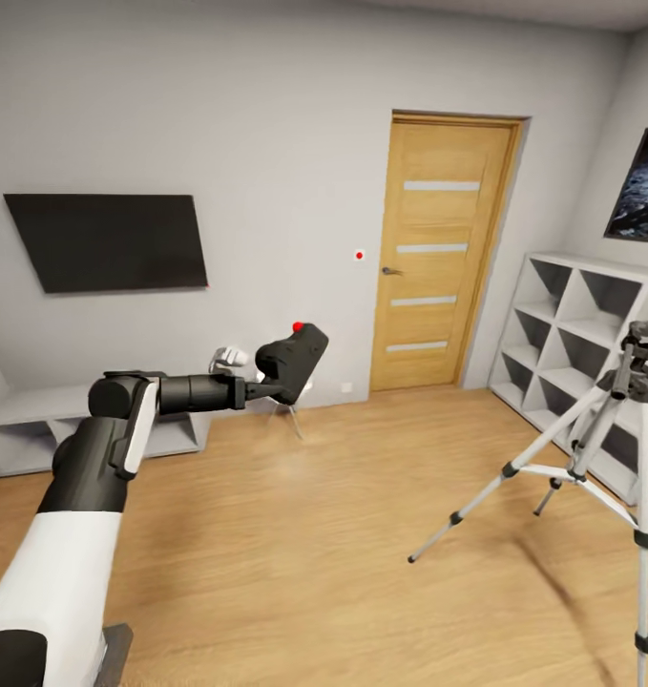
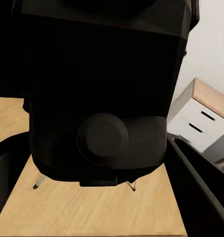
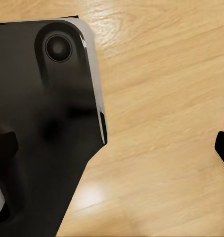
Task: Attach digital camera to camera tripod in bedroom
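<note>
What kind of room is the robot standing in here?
Probably a room in a home: a wood plank floor, a wooden door, a dark screen on the wall and a white cube shelf. A tripod stands before the shelf.

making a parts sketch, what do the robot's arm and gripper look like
The left arm has a glossy white upper shell, then matte black rounded segments with a white strip at the elbow and a black cylindrical forearm. The left gripper is black; its fingers are dark, flat-sided bars. No cables are visible.
</note>
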Controlling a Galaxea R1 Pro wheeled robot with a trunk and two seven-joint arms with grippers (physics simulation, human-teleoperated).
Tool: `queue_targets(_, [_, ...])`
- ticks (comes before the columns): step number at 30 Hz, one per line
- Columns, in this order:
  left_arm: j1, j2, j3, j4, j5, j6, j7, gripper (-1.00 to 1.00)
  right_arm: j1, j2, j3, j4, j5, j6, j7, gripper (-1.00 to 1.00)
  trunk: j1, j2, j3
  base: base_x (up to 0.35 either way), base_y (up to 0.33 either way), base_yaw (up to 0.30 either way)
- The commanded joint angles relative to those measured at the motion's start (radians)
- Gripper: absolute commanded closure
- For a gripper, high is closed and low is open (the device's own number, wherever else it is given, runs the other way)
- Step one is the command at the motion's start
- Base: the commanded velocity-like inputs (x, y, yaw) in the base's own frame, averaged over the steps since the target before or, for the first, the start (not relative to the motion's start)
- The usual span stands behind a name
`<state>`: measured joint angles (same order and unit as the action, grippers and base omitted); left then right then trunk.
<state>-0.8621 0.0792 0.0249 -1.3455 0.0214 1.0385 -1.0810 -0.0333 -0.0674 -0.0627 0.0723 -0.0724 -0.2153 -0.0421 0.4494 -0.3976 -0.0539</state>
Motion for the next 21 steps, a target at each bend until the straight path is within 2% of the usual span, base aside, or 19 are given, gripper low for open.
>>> queue_targets(1, [-0.002,0.000,-0.003,0.000,0.003,0.009,-0.002,1.00,-0.002,0.000,-0.006,0.004,-0.006,-0.009,0.002,-1.00,0.001,-0.002,-0.002,0.000,0.000,0.273])
queue_targets(5, [-0.023,-0.002,-0.012,-0.003,0.002,0.009,0.001,1.00,-0.002,0.000,-0.005,0.004,-0.006,-0.009,0.002,-1.00,0.001,-0.002,-0.002,0.000,0.000,0.275])
queue_targets(7, [-0.053,-0.003,-0.014,-0.003,0.002,0.009,0.000,1.00,-0.002,0.000,-0.005,0.004,-0.006,-0.009,0.002,-1.00,0.001,-0.002,-0.002,0.000,0.000,0.277])
queue_targets(8, [-0.108,-0.003,-0.016,0.008,0.002,0.009,0.000,1.00,-0.002,0.000,-0.006,0.004,-0.006,-0.009,0.002,-1.00,0.001,-0.002,-0.002,0.000,0.000,0.278])
queue_targets(12, [-0.182,-0.007,-0.017,0.059,0.002,0.009,0.000,1.00,-0.002,0.000,-0.006,0.004,-0.006,-0.009,0.002,-1.00,0.001,-0.002,-0.002,0.000,0.000,0.278])
queue_targets(14, [-0.271,-0.020,-0.024,0.132,0.001,0.009,0.000,1.00,-0.002,0.000,-0.006,0.004,-0.006,-0.010,0.002,-1.00,0.001,-0.002,-0.002,0.000,0.000,0.278])
queue_targets(17, [-0.365,-0.027,-0.068,0.210,0.000,0.009,-0.001,1.00,-0.002,0.000,-0.006,0.004,-0.006,-0.010,0.002,-1.00,0.001,-0.002,-0.002,0.000,0.000,0.275])
queue_targets(19, [-0.382,-0.029,-0.096,0.221,-0.001,0.009,-0.001,1.00,-0.002,0.000,-0.006,0.004,-0.006,-0.010,0.002,-1.00,0.001,-0.002,-0.002,0.000,0.000,0.251])
queue_targets(20, [-0.393,-0.031,-0.128,0.227,-0.001,0.009,-0.001,1.00,-0.002,0.000,-0.006,0.004,-0.006,-0.010,0.002,-1.00,0.001,-0.002,-0.002,0.000,0.000,0.207])
queue_targets(21, [-0.397,-0.032,-0.145,0.227,-0.001,0.009,-0.002,1.00,-0.002,0.000,-0.006,0.004,-0.006,-0.010,0.002,-1.00,0.001,-0.002,-0.002,0.000,0.000,0.187])
